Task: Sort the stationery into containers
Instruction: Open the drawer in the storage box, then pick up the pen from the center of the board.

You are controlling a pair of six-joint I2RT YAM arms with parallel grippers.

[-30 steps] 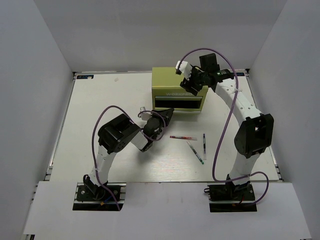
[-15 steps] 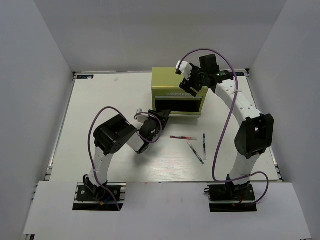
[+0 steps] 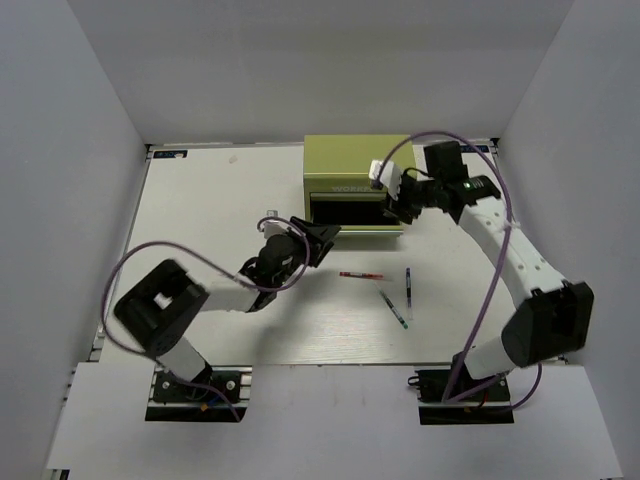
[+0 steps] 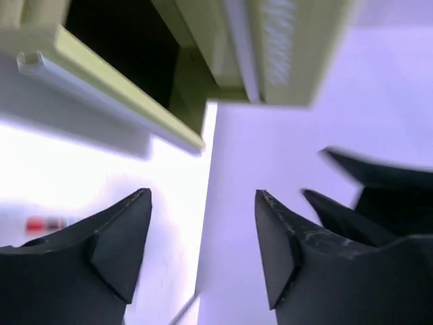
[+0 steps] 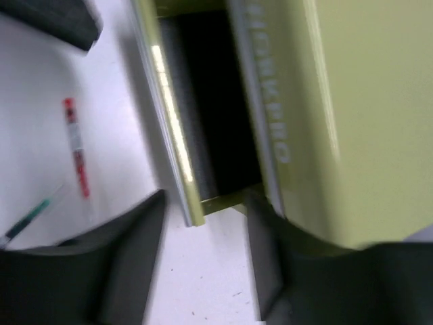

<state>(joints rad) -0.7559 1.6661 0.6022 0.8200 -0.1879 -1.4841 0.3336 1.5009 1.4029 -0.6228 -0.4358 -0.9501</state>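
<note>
Looking at the chest (image 3: 357, 165) at the table's (image 3: 200, 220) 12 o'clock, you see one drawer (image 3: 350, 210) standing open. Its interior is too dark to tell its contents. The red pen (image 3: 360, 275), blue pen (image 3: 408, 280) and green pen (image 3: 393, 305) lie on the table at the chest's 6 o'clock. The left gripper (image 4: 203, 196) has its jaws spread and empty, near the drawer's 7 o'clock corner. The right gripper (image 5: 203, 200) has its jaws part open at the drawer's 3 o'clock end; you cannot tell whether they touch it.
</note>
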